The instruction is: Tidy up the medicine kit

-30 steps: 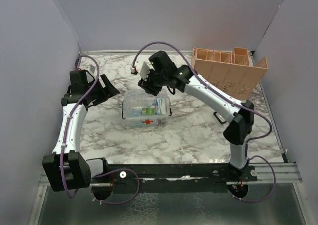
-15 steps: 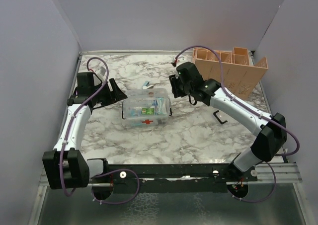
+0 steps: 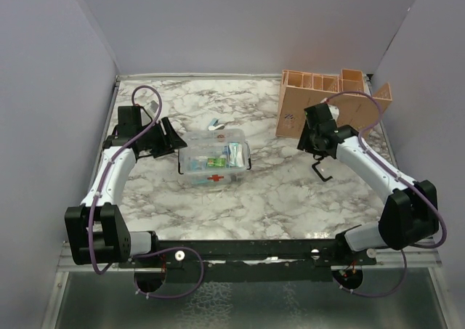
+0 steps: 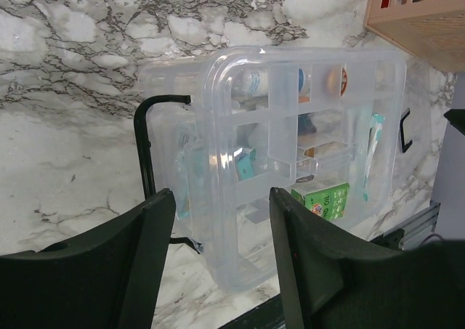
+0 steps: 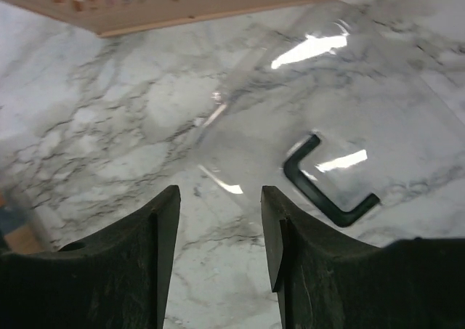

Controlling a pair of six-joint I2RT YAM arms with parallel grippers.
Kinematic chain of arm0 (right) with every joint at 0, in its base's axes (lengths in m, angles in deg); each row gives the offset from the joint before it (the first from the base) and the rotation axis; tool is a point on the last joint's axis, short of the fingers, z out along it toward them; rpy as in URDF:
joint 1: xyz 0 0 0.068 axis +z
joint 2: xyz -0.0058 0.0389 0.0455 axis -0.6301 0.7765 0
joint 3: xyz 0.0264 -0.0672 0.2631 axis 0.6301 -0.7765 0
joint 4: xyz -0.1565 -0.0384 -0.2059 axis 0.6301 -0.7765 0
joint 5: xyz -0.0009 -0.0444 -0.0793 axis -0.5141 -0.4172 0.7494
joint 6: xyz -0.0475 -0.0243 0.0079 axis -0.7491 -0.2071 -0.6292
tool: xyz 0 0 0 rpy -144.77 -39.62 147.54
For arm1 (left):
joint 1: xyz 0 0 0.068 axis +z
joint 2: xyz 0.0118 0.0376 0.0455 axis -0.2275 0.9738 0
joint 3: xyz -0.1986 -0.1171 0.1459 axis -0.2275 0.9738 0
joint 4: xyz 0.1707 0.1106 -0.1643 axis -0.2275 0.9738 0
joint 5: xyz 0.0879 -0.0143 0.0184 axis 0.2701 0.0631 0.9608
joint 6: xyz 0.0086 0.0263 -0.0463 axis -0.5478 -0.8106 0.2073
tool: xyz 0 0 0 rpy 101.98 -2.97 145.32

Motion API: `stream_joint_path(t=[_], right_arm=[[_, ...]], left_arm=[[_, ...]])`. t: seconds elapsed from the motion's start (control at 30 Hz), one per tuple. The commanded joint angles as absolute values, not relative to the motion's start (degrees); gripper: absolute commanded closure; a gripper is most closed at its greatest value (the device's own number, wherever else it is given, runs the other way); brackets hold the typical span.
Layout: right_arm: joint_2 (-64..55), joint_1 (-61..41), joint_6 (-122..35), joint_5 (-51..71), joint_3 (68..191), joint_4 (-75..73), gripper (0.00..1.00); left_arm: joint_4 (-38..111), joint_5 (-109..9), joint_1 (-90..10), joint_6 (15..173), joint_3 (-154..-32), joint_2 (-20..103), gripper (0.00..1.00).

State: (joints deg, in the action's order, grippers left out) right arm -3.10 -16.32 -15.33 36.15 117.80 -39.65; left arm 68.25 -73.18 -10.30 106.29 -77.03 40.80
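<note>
Medicine kit [image 3: 214,158] sits unmoved; right gripper [image 5: 219,192] has swung away, left gripper [image 4: 221,195] nearer, both open, empty.

A robot lab cell: plain lilac walls [image 3: 240,24] enclose a marble-patterned table [image 3: 276,198] bearing two bolted arms [image 3: 107,184].

The left arm [image 3: 107,184] and right arm [image 3: 367,165] have white tubular links joined by chunky black joint housings, and both stand on one black rail [image 3: 247,250]. A purple cable [image 3: 145,91] loops loosely along each arm. The left gripper [image 4: 221,198] and right gripper [image 5: 218,195] are matte black, with tapered, ridged fingers [image 4: 312,263].
</note>
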Motion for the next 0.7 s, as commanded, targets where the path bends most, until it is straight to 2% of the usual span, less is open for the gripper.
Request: stream_joint_path(t=[0.0,0.17,0.33,0.53,0.67], right_arm=[[-6.0,-22.6,-9.7,39.1,111.3,-40.6,0.50],[-8.4,-27.0,-8.9,38.2,105.1,-38.2,0.46],[-7.7,-28.9,-15.8,29.3,100.6,-30.7,0.46],[-7.6,-29.0,-15.9,25.9,98.0,-30.4,0.46],[-6.7,-29.0,-15.8,22.8,97.2,-31.9,0.46]], left_arm=[[66.7,-74.2,-10.6,106.4,-77.5,40.6,0.43],[66.4,-76.3,-10.7,106.8,-77.3,41.3,0.41],[66.4,-76.8,-10.9,106.6,-77.2,42.8,0.41],[66.5,-76.2,-11.0,106.7,-77.2,44.5,0.41],[67.1,-75.3,-11.5,106.0,-77.5,45.7,0.45]])
